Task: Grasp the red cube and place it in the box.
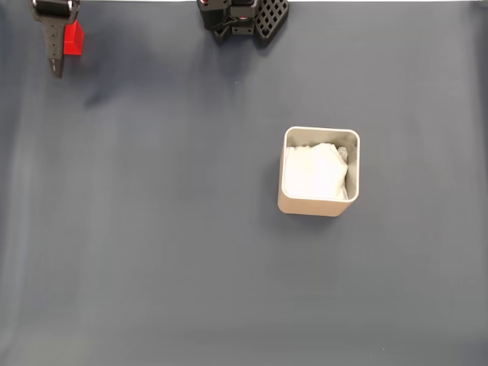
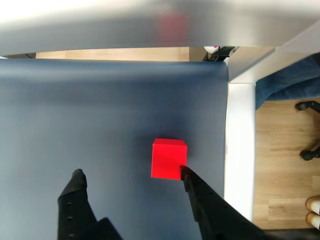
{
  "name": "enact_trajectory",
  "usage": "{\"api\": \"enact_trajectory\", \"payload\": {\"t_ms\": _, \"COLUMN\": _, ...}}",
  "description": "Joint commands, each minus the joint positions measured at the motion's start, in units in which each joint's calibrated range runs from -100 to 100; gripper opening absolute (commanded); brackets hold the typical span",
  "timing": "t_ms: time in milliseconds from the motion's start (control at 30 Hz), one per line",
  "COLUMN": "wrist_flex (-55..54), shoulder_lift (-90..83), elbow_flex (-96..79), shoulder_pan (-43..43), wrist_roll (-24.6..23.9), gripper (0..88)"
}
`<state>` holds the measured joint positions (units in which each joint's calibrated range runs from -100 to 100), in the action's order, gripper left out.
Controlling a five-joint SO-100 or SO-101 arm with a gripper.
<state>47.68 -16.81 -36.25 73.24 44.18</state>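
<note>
A: Nearest the wrist camera, two black fingers are rising from the bottom edge, spread wide, nothing between them. So the gripper is standing open.

B: And the cube?

A: Bright red, plain smooth faces, sitting on the dark blue mat. It is lying at about one o'clock from the gap, its lower right corner touching the right fingertip or just beside it; I cannot tell which.

B: Anything around it?

A: A white table edge is running down at three o'clock, with wood floor beyond. Nothing is blocking the cube.

B: What is the fixed view adding?

A: The box, beige, rounded corners, white padding inside, well apart from the cube, toward four o'clock. There the cube is sitting in the top left corner, just beside one dark finger. The arm's base is showing at twelve o'clock.
</note>
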Motion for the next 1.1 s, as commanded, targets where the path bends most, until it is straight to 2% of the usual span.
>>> {"api": "enact_trajectory", "payload": {"t_ms": 0, "wrist_flex": -1.28, "shoulder_lift": -0.02, "elbow_flex": 0.42, "shoulder_pan": 0.70, "wrist_roll": -0.68, "gripper": 45.0}}
{"api": "enact_trajectory", "payload": {"t_ms": 1067, "wrist_flex": -4.48, "shoulder_lift": 0.93, "elbow_flex": -1.86, "shoulder_pan": 5.60, "wrist_roll": 1.22, "gripper": 45.1}}
